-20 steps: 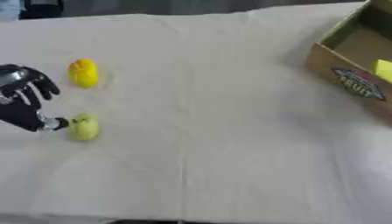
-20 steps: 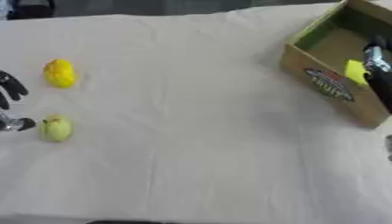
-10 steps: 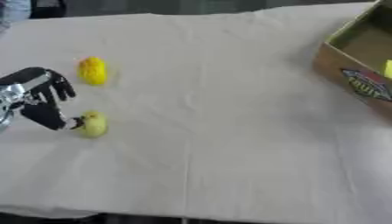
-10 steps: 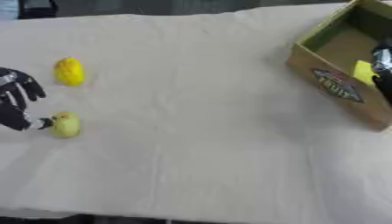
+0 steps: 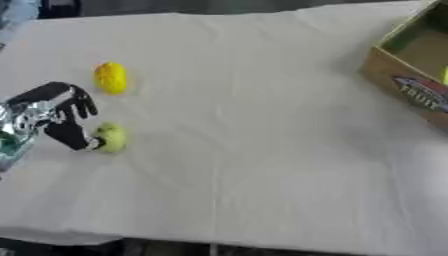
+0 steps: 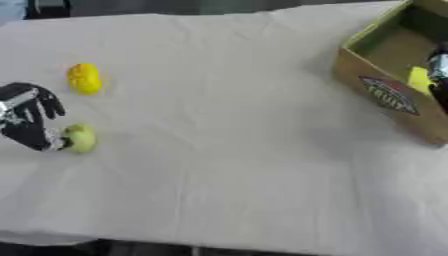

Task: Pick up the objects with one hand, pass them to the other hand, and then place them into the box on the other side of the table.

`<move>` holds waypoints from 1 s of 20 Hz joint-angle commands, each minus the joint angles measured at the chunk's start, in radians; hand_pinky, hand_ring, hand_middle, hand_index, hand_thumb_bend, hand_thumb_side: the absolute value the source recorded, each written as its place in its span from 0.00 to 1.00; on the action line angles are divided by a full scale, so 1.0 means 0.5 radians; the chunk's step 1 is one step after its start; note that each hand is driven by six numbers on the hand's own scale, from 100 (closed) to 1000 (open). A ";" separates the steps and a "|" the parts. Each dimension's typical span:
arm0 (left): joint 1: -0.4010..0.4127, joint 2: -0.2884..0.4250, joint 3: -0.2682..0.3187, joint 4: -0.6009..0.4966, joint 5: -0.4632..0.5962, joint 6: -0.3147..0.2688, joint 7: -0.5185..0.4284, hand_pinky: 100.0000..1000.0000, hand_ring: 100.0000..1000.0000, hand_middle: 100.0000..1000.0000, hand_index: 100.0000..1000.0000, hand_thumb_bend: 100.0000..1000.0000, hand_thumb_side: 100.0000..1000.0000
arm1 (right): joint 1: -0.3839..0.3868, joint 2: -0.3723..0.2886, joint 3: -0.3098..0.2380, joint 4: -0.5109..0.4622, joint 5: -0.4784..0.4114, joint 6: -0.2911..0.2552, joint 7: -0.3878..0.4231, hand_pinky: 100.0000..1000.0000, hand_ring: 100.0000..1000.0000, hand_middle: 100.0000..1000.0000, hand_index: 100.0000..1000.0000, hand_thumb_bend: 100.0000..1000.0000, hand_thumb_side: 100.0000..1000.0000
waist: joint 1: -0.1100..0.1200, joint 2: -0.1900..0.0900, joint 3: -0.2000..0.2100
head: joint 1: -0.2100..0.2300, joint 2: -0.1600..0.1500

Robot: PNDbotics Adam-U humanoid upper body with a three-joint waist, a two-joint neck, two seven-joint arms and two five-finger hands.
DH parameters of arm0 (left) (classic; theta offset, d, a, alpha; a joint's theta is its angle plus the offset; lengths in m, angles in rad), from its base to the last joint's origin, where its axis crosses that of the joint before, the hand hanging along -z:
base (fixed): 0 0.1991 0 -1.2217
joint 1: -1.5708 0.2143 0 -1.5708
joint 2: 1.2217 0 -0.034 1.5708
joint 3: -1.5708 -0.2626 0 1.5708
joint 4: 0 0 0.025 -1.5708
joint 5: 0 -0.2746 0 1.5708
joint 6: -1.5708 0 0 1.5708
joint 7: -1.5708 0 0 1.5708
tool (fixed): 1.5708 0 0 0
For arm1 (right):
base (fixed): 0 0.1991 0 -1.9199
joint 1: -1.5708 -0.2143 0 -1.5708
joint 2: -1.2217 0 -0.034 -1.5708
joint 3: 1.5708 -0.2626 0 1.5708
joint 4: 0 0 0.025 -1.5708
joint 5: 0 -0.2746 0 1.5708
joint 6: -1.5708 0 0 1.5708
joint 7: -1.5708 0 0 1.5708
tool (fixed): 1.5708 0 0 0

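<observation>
White cloth covers the desk (image 5: 262, 150), and the robot's left hand (image 5: 54, 116) reaches in from the left edge, black fingers spread and half curled above a silver wrist. Its thumb (image 5: 72, 137) points down toward a pale green round fruit (image 5: 111, 138) and touches the fruit's left side; the other fingers fan out above and do not wrap it, so the hand is apart rather than clamped on anything. The green fruit lies on the cloth near the left edge. Farther back and just beyond the fingertips lies a yellow lemon-like fruit (image 5: 110, 78), apart from the hand and apart from the green one. At the far right of the desk stands an open cardboard box (image 6: 385, 97) with a printed label on its near wall and a green inside; a yellow object (image 6: 418, 79) lies in it. A dark part of the right hand (image 6: 437, 75) shows at the right edge over the box; whether its fingers are apart or together cannot be told.
</observation>
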 commanded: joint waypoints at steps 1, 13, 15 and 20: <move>-0.042 0.018 0.010 0.026 -0.028 0.013 -0.033 0.46 0.48 0.51 0.63 0.47 0.00 | -0.010 -0.036 -0.008 -0.043 -0.005 0.004 0.000 1.00 0.90 0.93 1.00 0.00 0.48 | -0.002 -0.042 0.002 | -0.008 0.014; -0.074 -0.032 -0.032 0.116 -0.096 -0.019 -0.121 0.47 0.48 0.52 0.63 0.47 0.00 | 0.025 0.018 -0.025 -0.043 0.020 0.006 -0.034 1.00 0.90 0.94 1.00 0.00 0.48 | -0.024 -0.011 0.010 | -0.103 0.007; -0.075 -0.034 -0.029 0.118 -0.121 -0.023 -0.115 0.47 0.48 0.52 0.63 0.47 0.00 | 0.023 0.022 -0.022 -0.043 0.016 0.005 -0.033 1.00 0.90 0.94 1.00 0.00 0.47 | -0.025 -0.009 0.012 | -0.100 -0.001; -0.087 -0.069 -0.025 0.138 -0.168 -0.028 -0.118 0.46 0.48 0.52 0.63 0.46 0.00 | 0.016 0.018 -0.015 -0.043 0.011 0.011 -0.026 1.00 0.90 0.94 1.00 0.00 0.47 | -0.014 -0.009 0.009 | -0.087 -0.014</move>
